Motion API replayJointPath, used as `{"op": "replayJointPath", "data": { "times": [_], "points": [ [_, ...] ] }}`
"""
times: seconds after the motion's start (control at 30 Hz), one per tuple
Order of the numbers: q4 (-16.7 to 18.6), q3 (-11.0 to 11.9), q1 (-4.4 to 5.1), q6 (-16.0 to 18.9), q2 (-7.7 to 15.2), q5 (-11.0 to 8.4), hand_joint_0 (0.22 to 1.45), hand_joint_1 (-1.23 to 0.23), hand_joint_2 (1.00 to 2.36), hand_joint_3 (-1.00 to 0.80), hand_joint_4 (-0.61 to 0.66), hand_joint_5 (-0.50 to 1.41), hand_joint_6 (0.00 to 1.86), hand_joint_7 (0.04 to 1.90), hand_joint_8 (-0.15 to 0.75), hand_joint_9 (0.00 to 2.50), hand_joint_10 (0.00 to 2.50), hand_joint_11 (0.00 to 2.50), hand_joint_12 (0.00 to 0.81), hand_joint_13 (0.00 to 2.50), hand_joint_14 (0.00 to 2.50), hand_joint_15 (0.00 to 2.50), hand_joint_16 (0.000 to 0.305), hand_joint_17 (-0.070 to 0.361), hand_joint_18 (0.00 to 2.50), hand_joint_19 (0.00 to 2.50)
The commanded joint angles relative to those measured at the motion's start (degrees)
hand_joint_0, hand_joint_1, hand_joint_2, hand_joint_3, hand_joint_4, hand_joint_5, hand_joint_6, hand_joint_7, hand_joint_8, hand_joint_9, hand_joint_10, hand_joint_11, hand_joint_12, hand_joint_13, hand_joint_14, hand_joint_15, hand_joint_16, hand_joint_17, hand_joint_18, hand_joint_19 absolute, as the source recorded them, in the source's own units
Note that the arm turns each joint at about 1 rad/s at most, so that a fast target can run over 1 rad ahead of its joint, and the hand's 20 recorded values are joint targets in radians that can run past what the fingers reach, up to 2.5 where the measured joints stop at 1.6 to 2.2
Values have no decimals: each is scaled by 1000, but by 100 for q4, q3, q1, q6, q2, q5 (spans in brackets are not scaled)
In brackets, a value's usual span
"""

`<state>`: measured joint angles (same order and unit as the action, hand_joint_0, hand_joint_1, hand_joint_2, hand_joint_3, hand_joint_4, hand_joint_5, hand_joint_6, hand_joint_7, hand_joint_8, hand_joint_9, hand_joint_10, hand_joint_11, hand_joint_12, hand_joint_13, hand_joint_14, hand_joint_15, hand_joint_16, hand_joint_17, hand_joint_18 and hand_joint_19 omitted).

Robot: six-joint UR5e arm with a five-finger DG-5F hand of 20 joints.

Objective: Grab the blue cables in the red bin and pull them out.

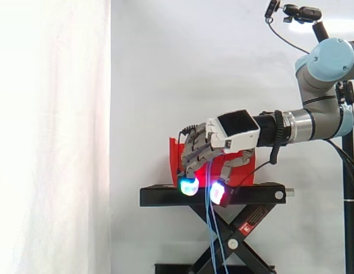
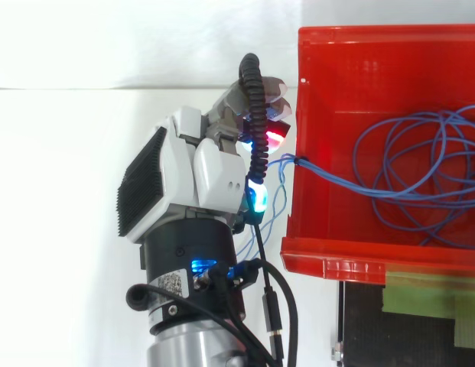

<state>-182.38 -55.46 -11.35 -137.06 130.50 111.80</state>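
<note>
The red bin (image 2: 310,256) stands on a black stand (image 1: 165,196). A tangle of thin blue cables (image 2: 333,179) lies coiled inside it, and a few strands run over its left wall to my hand (image 2: 206,172). My hand (image 1: 234,131) hangs just outside that wall with its fingers curled down round the strands, the pads glowing cyan and red. In the side view the blue cables (image 1: 211,224) drop from the hand past the stand's edge and hang in front of the scissor frame.
The stand rests on a black scissor lift (image 1: 245,240). A white curtain hangs behind. In the top view a green and black surface (image 2: 421,302) shows below the bin's near rim.
</note>
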Motion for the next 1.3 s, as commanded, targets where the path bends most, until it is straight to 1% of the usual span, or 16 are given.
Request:
{"op": "replayJointPath", "data": {
  "times": [0.0, 0.13, 0.27, 0.37, 0.6, 0.9, 1.07, 1.1, 1.27],
  "points": [
    [0, 0, -8, 0, 2, 0, 817, -920, 1000, -1000, 121, 782, 102, 765, 271, 765, 21, 1003, 388, 770, 25, 852, 50, 111, 571, 691],
    [0, -18, 1, 0, 2, 0, 820, -923, 1000, -1000, 123, 789, 92, 772, 274, 768, 21, 1004, 388, 768, 25, 856, 49, 111, 572, 691],
    [79, -114, 1, 0, 2, 0, 824, -925, 1000, -1000, 115, 793, 93, 775, 271, 768, 21, 1005, 385, 769, 25, 853, 49, 111, 572, 691],
    [150, -114, 1, 0, 2, 0, 824, -926, 1000, -1000, 115, 793, 96, 774, 269, 768, 21, 1006, 388, 769, 26, 852, 49, 111, 572, 691],
    [159, -114, -8, 0, 2, 0, 824, -926, 1000, -1000, 112, 795, 110, 771, 271, 768, 20, 1008, 387, 770, 26, 847, 49, 111, 573, 691],
    [159, -114, -8, -35, 2, 0, 825, -924, 1000, -1000, 103, 783, 217, 735, 270, 776, 21, 1012, 386, 768, 26, 853, 49, 110, 573, 691],
    [159, -114, -8, -62, 2, 0, 827, -924, 1000, -1000, 102, 778, 234, 739, 272, 782, 20, 992, 385, 769, 26, 848, 49, 110, 574, 690],
    [159, -114, -8, -70, 2, 0, 827, -924, 1000, -1000, 104, 775, 230, 735, 269, 782, 18, 1007, 385, 770, 24, 850, 49, 110, 575, 691],
    [159, -114, 1, -88, 2, 0, 827, -926, 1000, -1000, 101, 799, 25, 784, 268, 778, 21, 1000, 384, 768, 26, 851, 49, 110, 574, 691]
  ]
}}
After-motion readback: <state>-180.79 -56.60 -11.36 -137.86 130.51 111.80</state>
